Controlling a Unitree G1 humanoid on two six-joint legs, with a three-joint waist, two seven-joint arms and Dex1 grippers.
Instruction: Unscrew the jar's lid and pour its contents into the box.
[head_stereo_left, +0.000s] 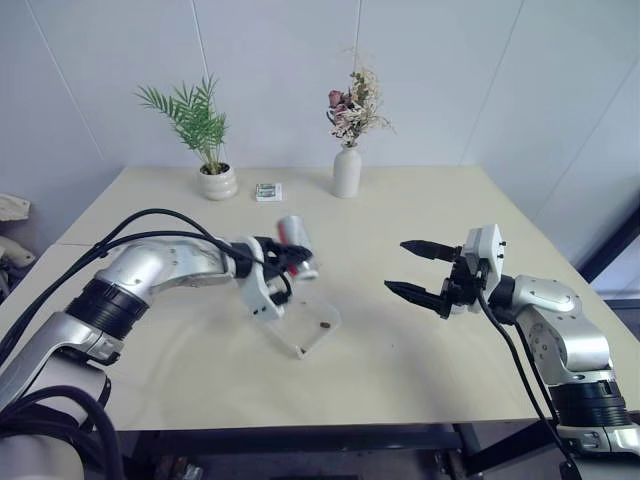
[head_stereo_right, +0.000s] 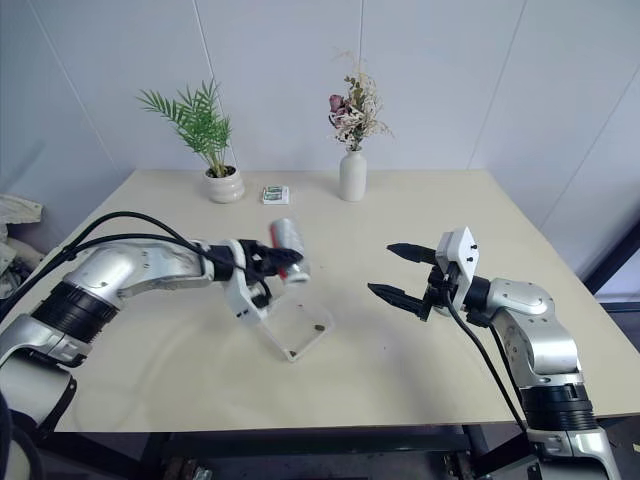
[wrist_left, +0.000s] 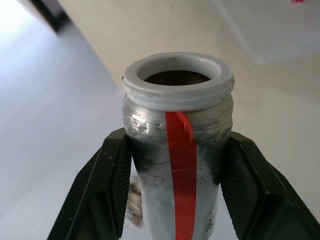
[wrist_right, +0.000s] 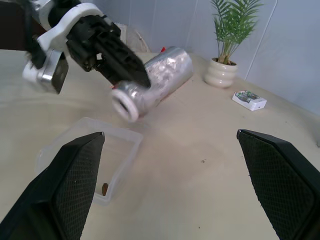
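Observation:
My left gripper (head_stereo_left: 287, 258) is shut on the jar (head_stereo_left: 297, 243), a silvery cylinder with a red stripe (wrist_left: 181, 165). The jar is tipped over, and its open white mouth (wrist_right: 124, 105) points down toward the box (head_stereo_left: 300, 342), a clear shallow tray on the table just below it. One small dark bit of the contents (head_stereo_left: 324, 326) lies in the box near its right rim. The lid is out of view. To the right of the box, above the table, my right gripper (head_stereo_left: 398, 266) hangs open and empty, its fingers pointing toward the jar.
At the back of the table stand a potted palm (head_stereo_left: 215, 180), a white vase with dried flowers (head_stereo_left: 346, 170) and a small printed packet (head_stereo_left: 268, 191). The beige table (head_stereo_left: 420, 350) reaches to a front edge close to me.

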